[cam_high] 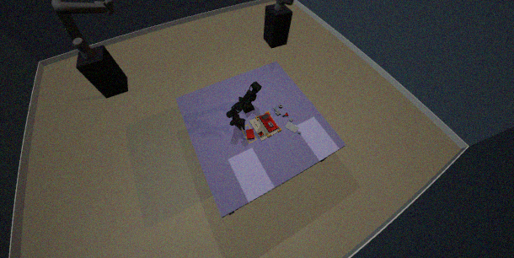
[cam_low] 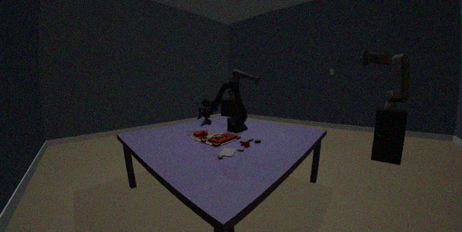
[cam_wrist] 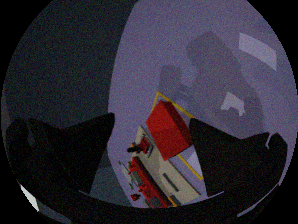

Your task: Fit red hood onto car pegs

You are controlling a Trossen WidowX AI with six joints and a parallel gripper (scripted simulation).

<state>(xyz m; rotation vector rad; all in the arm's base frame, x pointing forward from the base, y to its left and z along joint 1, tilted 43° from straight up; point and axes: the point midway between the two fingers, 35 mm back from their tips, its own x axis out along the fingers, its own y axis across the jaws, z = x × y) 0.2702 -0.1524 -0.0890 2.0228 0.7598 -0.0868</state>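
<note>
The red hood (cam_high: 250, 134) (cam_low: 201, 133) (cam_wrist: 167, 130) lies roof up on the table inside a yellow outline. The red chassis (cam_high: 265, 119) (cam_low: 224, 139) (cam_wrist: 149, 189) sits beside it, along the beige plate (cam_wrist: 187, 189). A grey block shows on the chassis; its pegs are too small to make out. My gripper (cam_high: 243, 128) (cam_low: 206, 122) (cam_wrist: 152, 120) is open and empty, above the table close to the hood. In the wrist view the hood shows beyond the gap, nearer the right finger, which covers part of its edge. The hood's corner holes are not visible.
A small red and black part (cam_high: 260, 134) (cam_wrist: 143, 146) stands on the beige plate near the hood. Beyond the chassis lie a pale flat plate (cam_high: 291, 126) (cam_low: 228, 152), a small red part (cam_high: 286, 115) (cam_low: 247, 144) and a small dark part (cam_high: 280, 106) (cam_low: 257, 141).
</note>
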